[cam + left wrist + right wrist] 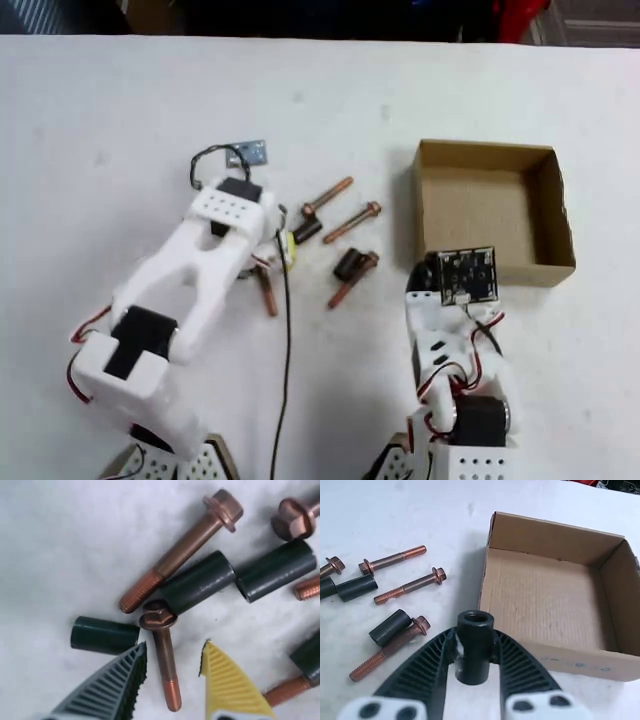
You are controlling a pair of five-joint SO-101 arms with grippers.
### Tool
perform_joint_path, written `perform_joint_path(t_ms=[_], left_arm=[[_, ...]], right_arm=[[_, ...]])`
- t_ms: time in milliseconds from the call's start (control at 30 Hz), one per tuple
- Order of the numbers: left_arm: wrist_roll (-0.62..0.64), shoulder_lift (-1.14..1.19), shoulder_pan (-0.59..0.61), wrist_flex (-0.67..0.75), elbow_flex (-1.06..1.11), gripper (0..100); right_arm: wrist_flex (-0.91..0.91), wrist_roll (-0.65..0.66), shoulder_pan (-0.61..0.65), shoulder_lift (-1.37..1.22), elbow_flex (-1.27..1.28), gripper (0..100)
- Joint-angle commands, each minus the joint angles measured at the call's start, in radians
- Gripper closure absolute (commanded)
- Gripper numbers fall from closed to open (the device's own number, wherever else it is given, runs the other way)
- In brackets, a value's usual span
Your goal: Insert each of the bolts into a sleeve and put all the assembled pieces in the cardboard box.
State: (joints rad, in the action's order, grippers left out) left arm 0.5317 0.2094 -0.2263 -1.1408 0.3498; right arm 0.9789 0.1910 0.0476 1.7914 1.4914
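Your left pincer (pixel 174 646) is spread astride a bolt (pixel 165 672) on the bench (pixel 60 540). A loose sleeve (pixel 104 635) lies just beside its head, so closing may knock both. Your right pincer (pixel 474 640) pinches another sleeve (pixel 475 625) near the box (pixel 555 537); pushing could slip it.

Copper bolts (pixel 192 540); dark green-black sleeves (pixel 104 635), the sleeve (pixel 475 622) in the right hand (pixel 473 635) black. On the left hand (pixel 174 644), one grey finger (pixel 115 680) and one yellow finger (pixel 225 680), both ribbed. The right hand's fingers (pixel 420 670) black, ribbed, on white mounts (pixel 370 710). Plain brown box (pixel 555 535), faintly lined inside. White surface (pixel 60 540), lightly mottled.
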Motion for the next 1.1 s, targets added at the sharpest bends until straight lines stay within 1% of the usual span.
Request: perform_joint_path(t_ms=[0,100,333,400,500,533,667,900,1067], left_arm=[[0.008,-0.058,0.010,0.071,0.031,80],[0.008,-0.058,0.008,0.123,0.055,80],[0.008,-0.058,0.013,0.161,0.058,80],[0.008,-0.058,0.028,0.172,0.058,84],[0.006,-0.058,0.039,0.176,0.058,96],[0.006,-0.058,0.039,0.176,0.058,99],[0.008,-0.058,0.036,0.180,0.081,93],[0.003,-0.058,0.033,0.244,0.140,93],[0.003,-0.058,0.033,0.256,0.144,93]], right_arm=[[-0.027,0.000,-0.001,0.008,-0.011,97.8],[-0.027,0.000,-0.001,0.008,-0.009,97.8],[-0.027,0.000,-0.001,0.008,-0.009,97.8],[-0.027,0.000,-0.001,0.008,-0.009,97.8],[-0.027,0.000,-0.001,0.008,-0.009,97.8],[-0.027,0.000,-0.001,0.008,-0.009,97.8],[-0.027,0.000,-0.001,0.008,-0.009,97.8],[-0.027,0.000,-0.001,0.008,-0.009,97.8],[-0.025,0.000,-0.001,0.008,-0.009,97.8]])
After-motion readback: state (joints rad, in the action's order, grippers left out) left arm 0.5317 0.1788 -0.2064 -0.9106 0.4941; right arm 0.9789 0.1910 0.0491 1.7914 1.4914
